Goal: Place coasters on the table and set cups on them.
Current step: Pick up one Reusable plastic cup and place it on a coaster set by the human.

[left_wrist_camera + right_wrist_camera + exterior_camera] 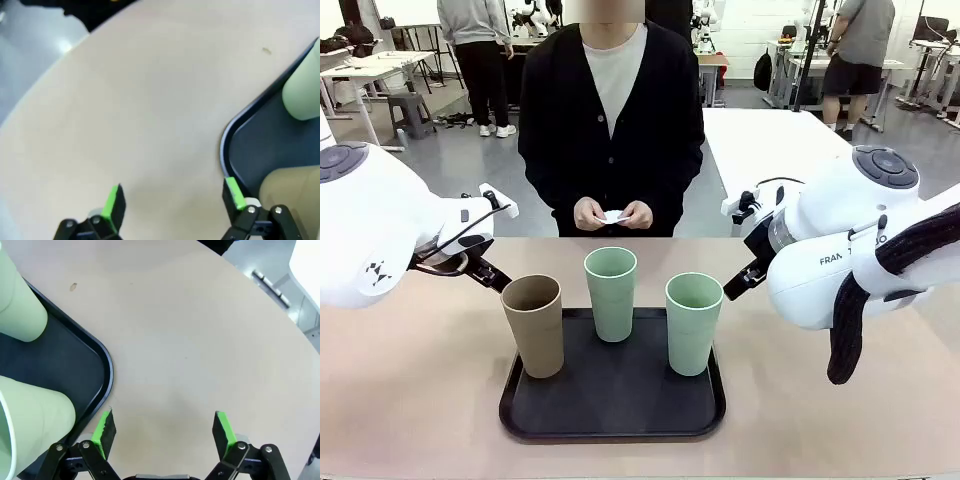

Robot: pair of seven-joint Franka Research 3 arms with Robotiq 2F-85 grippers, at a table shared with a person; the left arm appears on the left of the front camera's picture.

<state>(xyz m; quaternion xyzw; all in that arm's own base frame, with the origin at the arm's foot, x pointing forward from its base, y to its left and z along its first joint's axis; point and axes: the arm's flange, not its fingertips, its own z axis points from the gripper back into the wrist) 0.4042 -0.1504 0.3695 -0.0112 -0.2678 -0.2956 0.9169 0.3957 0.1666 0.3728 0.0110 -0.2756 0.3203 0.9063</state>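
Three cups stand upright on a black tray (pixel 610 405) in the middle of the table (pixel 410 400): a tan-brown cup (pixel 532 325) at the left, a mint green cup (pixel 611 293) at the back, and another mint green cup (pixel 693 322) at the right. Across the table, a person holds small white coasters (pixel 613 216) in both hands at waist height. My left gripper (pixel 173 190) hangs open over bare tabletop just left of the tray, close to the tan-brown cup (pixel 290 185). Open as well, my right gripper (pixel 163 417) hovers over the table just right of the tray (pixel 102 375).
Bare tabletop lies on both sides of the tray and in front of the person. A white table (pixel 770 150) stands behind at the right. Other people stand far back in the room.
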